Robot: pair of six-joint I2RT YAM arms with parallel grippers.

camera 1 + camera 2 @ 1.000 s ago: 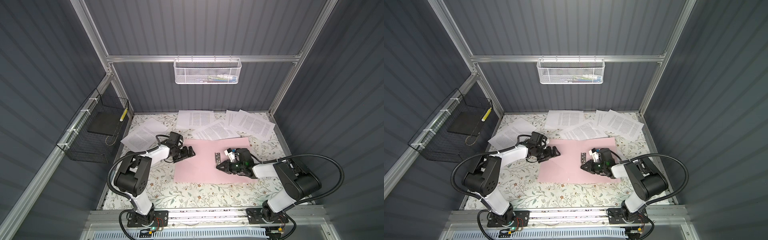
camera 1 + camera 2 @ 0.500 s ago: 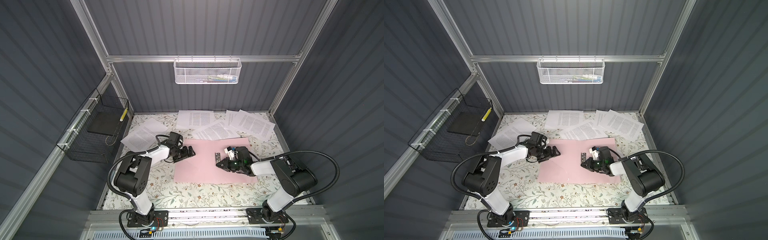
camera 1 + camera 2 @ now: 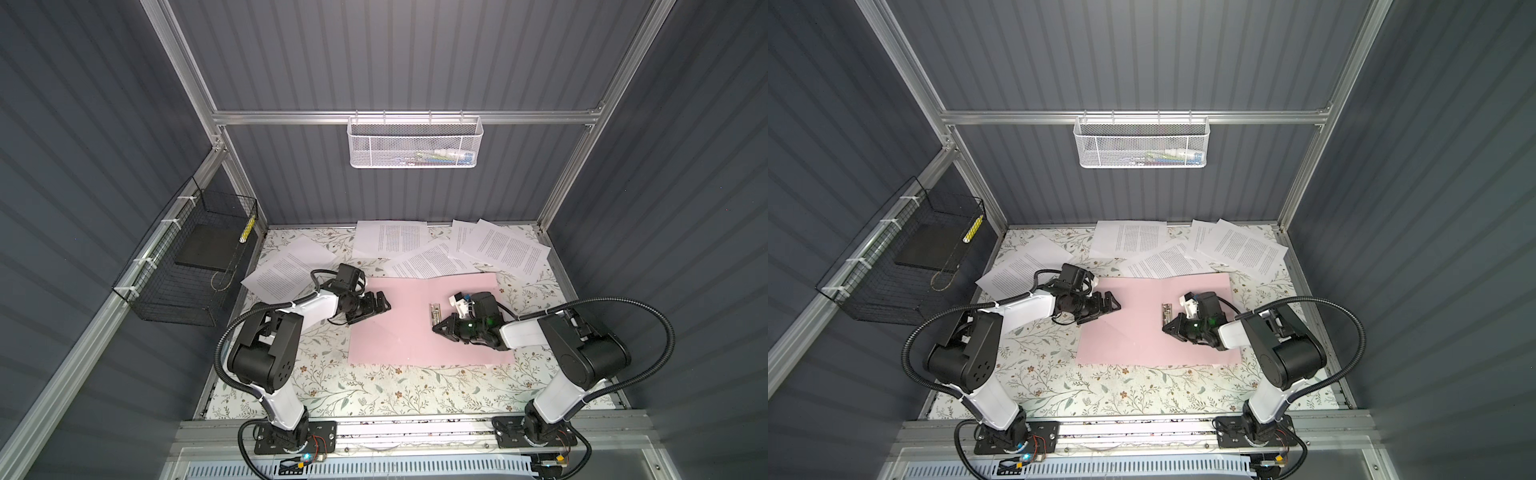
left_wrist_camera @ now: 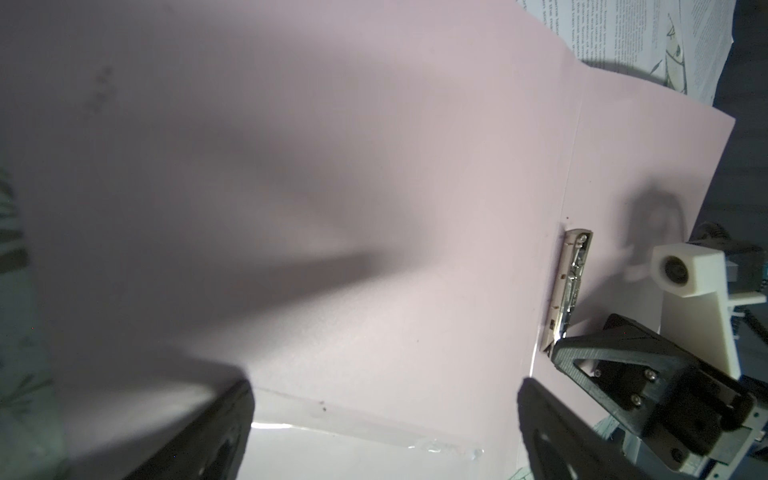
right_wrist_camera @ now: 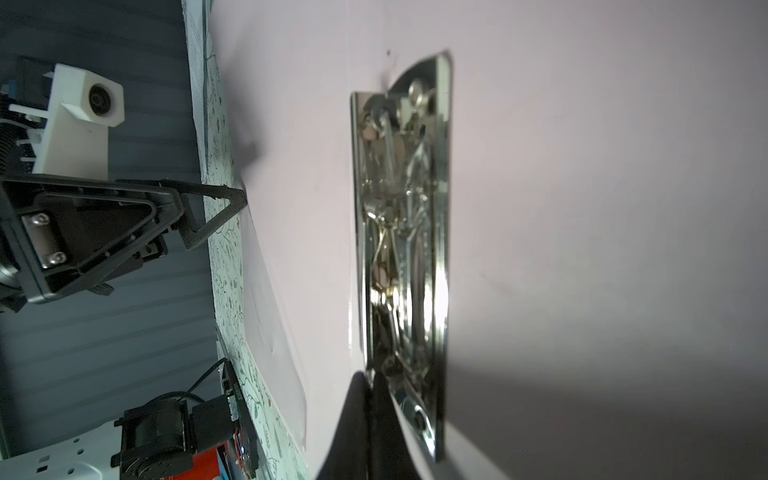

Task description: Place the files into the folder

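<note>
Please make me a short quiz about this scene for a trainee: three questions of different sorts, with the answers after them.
1. Choose one: the tips of the right gripper are at A) the metal clip, B) a paper sheet, C) the black basket.
2. True or false: the left gripper is shut.
3. Fill in: the folder lies ___ on the table (open or closed).
Key: 1 A; 2 false; 3 open.
</note>
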